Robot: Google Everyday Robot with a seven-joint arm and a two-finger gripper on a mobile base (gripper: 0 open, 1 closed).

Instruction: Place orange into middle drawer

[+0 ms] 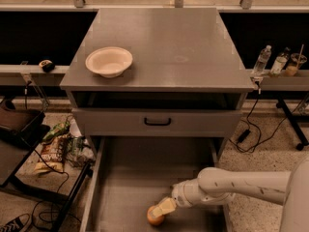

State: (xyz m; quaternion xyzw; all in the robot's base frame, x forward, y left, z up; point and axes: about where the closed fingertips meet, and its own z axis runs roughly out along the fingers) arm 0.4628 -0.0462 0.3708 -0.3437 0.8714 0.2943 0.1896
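The orange (154, 218) is a small round fruit low over the bare floor of the middle drawer (130, 178), the wide grey box pulled out at the bottom of the cabinet. My gripper (161, 210) reaches in from the right on a white arm, and its pale fingers are open at the top of the orange. I cannot tell whether the orange touches the drawer floor.
A white bowl (109, 61) sits on the cabinet top at the left. A shut drawer front with a black handle (157, 122) is above the open box. Snack bags (57, 148) and cables lie on the floor at the left. Bottles (262, 61) stand on a ledge at the right.
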